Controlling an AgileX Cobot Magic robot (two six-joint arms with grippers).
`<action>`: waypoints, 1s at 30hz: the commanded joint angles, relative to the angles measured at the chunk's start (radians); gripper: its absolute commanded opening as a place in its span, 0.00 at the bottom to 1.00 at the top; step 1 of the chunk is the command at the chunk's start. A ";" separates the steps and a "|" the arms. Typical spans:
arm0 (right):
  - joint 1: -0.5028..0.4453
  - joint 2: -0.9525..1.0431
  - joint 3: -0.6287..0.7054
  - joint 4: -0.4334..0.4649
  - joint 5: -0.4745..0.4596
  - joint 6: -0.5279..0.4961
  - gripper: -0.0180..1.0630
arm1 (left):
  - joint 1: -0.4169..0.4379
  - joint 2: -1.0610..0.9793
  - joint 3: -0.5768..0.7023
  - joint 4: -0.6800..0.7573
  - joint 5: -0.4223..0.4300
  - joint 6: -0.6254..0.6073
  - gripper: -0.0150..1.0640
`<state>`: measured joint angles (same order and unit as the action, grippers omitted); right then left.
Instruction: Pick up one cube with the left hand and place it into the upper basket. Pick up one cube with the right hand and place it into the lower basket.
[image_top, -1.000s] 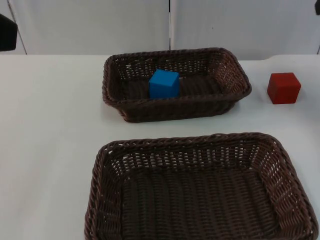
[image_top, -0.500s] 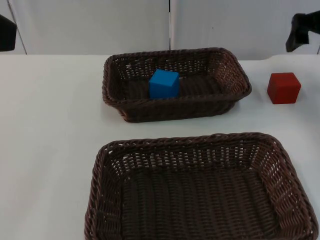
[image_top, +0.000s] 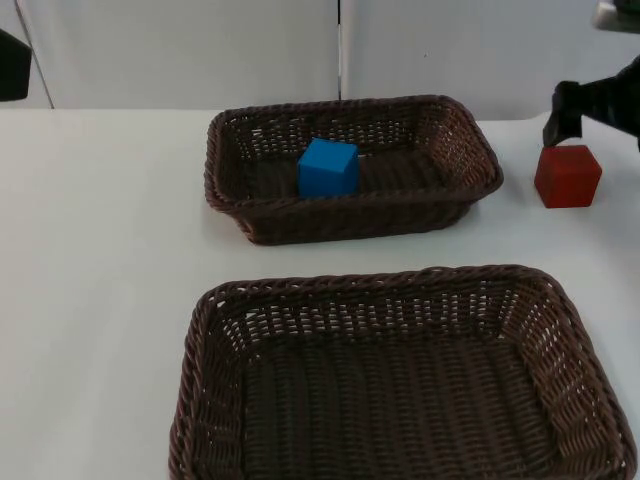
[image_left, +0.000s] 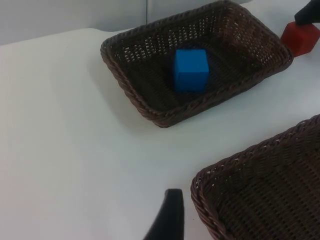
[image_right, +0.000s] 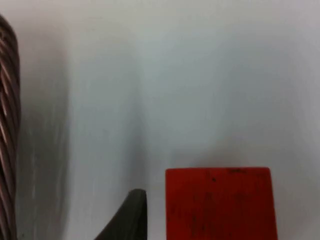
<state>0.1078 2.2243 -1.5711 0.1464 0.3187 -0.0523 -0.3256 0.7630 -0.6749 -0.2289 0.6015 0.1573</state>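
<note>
1. Beside the upper brown wicker basket (image_top: 352, 165), on its right, the red cube (image_top: 568, 176) sits on the white table (image_top: 100, 250), just below the right gripper (image_top: 575, 105); whether its fingers are spread I cannot tell.
2. Open table surrounds the cube.
3. 1 blue cube (image_top: 328, 167) lies in the upper basket; the lower brown wicker basket (image_top: 400, 375) holds nothing. The left gripper (image_left: 167, 220) waits, aperture unclear.

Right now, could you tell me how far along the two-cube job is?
Half done, by the look of it: the blue cube sits in the upper basket. In hand: the right gripper is just above the red cube, which stands on the table and is not yet gripped. Left: carrying it into the lower basket. The left arm waits.
</note>
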 joint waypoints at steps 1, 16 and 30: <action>0.007 0.004 -0.003 0.007 -0.046 -0.025 0.99 | 0.002 -0.006 0.007 0.006 -0.011 -0.005 0.73; 0.042 0.070 -0.003 0.018 -0.112 -0.056 0.99 | 0.002 -0.006 0.007 0.006 -0.013 -0.005 0.73; 0.042 0.091 -0.003 0.014 -0.092 -0.056 0.74 | 0.002 -0.006 0.007 0.006 -0.013 -0.005 0.73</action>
<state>0.1457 2.3149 -1.5711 0.1647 0.2219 -0.1008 -0.3256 0.7630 -0.6749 -0.2289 0.5991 0.1573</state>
